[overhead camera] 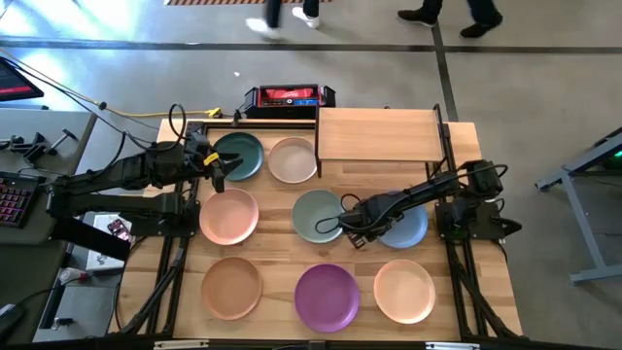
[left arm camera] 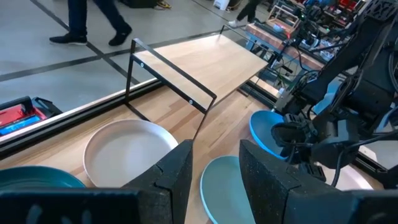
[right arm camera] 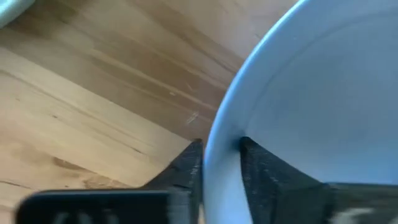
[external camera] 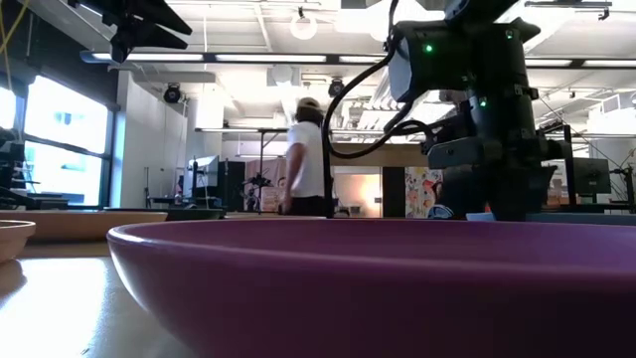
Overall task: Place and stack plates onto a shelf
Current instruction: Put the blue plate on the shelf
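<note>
Several plates lie flat on the slatted tabletop: dark teal (overhead camera: pixel 243 156), beige (overhead camera: pixel 293 160), pink (overhead camera: pixel 229 216), sage green (overhead camera: pixel 316 214), blue (overhead camera: pixel 408 231), tan (overhead camera: pixel 231 287), purple (overhead camera: pixel 328 297) and peach (overhead camera: pixel 404 291). The shelf (overhead camera: pixel 379 134) stands at the far right with nothing on it. My right gripper (overhead camera: pixel 362 233) points down at the blue plate's left edge and is closing on its rim. My left gripper (left arm camera: pixel 214 180) hovers open above the dark teal plate at the far left, holding nothing. My right gripper straddles the blue plate's rim (right arm camera: pixel 221 140) on the side toward the sage green plate. One finger (right arm camera: pixel 186 165) stands outside the rim and the other (right arm camera: pixel 261 168) inside the plate. The fingers come from above, pointing down. The plate lies on the table.
A red and black box (overhead camera: pixel 287 96) sits just beyond the table's far edge. People walk on the floor behind the table. In the low view the purple plate (external camera: pixel 348 278) fills the foreground. Bare wood shows between the plate rows.
</note>
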Available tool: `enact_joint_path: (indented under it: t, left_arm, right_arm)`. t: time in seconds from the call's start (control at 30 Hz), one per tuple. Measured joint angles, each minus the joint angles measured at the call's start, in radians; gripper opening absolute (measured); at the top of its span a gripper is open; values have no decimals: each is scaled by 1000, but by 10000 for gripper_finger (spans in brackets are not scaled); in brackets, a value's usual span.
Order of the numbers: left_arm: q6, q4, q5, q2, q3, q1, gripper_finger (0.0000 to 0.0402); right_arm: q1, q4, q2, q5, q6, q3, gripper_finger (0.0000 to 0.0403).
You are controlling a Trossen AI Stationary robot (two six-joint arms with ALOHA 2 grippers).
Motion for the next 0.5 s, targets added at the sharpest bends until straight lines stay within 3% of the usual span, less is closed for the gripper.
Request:
enact_joint_path:
  t: [0.13, 0.3, 0.5]
  left_arm:
    - [0, -19, 0, 0, 0, 0, 122]
    - [0, -48, 0, 0, 0, 0, 122]
    - [0, -69, 0, 0, 0, 0, 122]
  right_arm:
    - [1, -12, -2, -9, 1, 1, 10]
    - [6, -46, -8, -42, 15, 14, 6]
    - [31, -197, -16, -48, -6, 134, 0]
